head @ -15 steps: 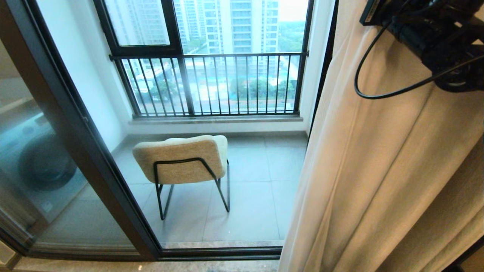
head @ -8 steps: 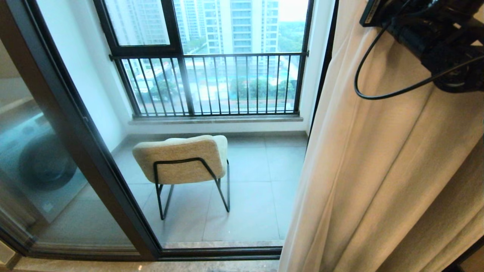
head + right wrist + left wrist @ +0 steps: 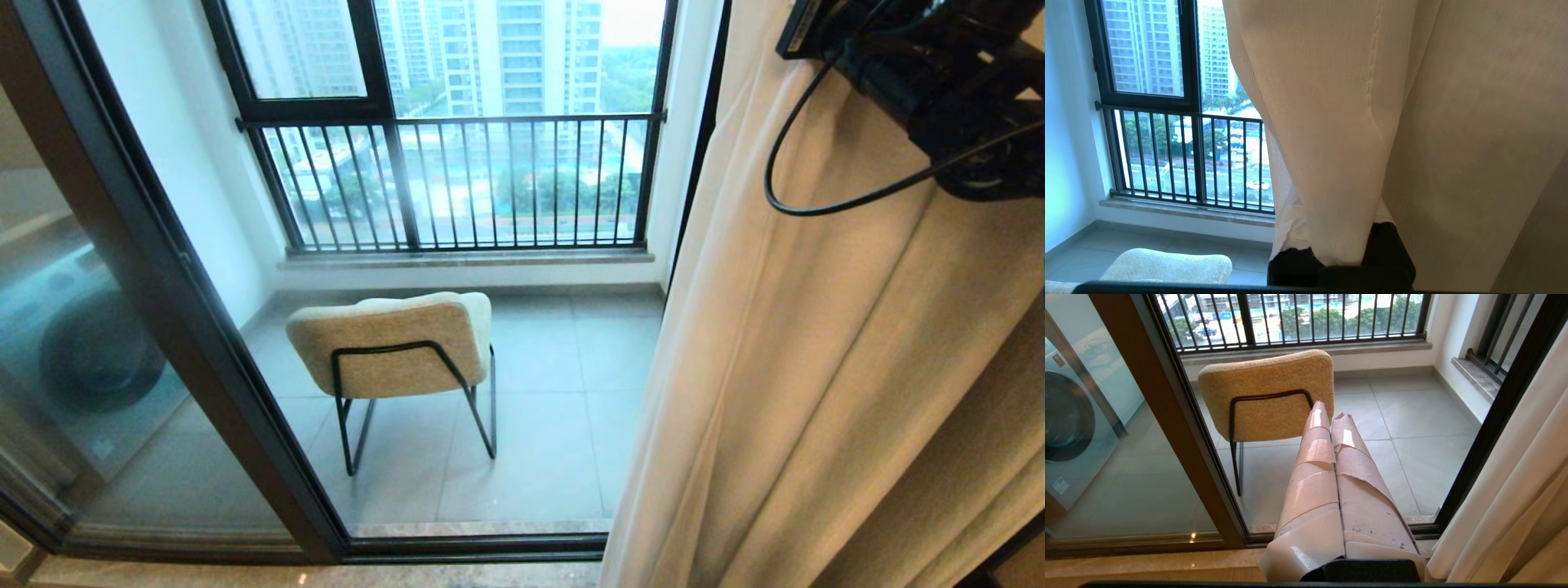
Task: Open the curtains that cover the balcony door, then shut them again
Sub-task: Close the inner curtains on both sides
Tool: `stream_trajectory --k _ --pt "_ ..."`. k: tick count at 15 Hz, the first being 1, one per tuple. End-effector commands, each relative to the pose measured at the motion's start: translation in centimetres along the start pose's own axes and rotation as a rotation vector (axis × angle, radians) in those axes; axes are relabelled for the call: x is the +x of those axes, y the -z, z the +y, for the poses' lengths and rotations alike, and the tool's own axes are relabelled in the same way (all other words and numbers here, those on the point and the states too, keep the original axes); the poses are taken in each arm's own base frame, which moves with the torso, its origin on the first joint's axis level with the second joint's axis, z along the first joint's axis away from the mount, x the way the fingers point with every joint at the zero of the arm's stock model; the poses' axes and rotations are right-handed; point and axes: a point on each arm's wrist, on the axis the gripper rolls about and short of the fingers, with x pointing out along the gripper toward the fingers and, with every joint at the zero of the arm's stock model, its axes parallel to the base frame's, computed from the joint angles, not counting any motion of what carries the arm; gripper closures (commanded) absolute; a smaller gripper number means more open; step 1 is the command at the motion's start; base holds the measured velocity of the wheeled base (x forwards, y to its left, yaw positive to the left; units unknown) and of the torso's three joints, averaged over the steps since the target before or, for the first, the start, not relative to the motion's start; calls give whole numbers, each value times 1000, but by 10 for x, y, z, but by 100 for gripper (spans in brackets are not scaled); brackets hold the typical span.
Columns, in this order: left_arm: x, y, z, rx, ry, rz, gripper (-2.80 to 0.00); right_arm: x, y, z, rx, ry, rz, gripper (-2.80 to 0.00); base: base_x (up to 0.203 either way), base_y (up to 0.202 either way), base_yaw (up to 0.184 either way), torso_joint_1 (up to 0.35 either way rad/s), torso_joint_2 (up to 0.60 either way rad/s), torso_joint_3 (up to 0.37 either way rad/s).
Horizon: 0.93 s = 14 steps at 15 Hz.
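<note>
The cream curtains (image 3: pixel 816 367) hang bunched at the right, leaving the balcony door (image 3: pixel 163 269) uncovered, its dark frame slanting down the left. My right arm (image 3: pixel 922 73) reaches into the fabric at the upper right. In the right wrist view, a fold of the curtains (image 3: pixel 1331 122) runs down between the fingers of my right gripper (image 3: pixel 1339 220), which is shut on it and largely hidden by the cloth. My left gripper (image 3: pixel 1331 412) hangs low before the door sill, its taped fingers pressed together and holding nothing.
A beige chair (image 3: pixel 392 343) with a black metal frame stands on the tiled balcony floor. Behind it is the outer window with a black barred railing (image 3: pixel 457 180). A washing machine (image 3: pixel 90 343) shows through the left glass pane.
</note>
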Motion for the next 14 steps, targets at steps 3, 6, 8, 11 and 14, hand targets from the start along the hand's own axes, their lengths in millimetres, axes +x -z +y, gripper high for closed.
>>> stream_trajectory --k 3,6,8,11,14 --pt "0 0 0 -4 0 1 0 -1 -3 0 0 2 -8 0 0 0 0 0 0 0" --pt "0 0 0 -4 0 1 0 -1 -2 -1 -1 3 -6 0 1 76 -4 2 2 2" --pt "0 0 0 -4 0 0 0 -1 -2 0 0 2 -8 0 0 186 -2 -2 4 -1" --pt "0 0 0 -5 0 0 0 -1 -2 0 0 2 -6 0 0 197 0 2 3 3" --pt "0 0 0 -5 0 -1 0 -1 -1 0 -1 3 -5 0 0 183 -8 1 2 4"
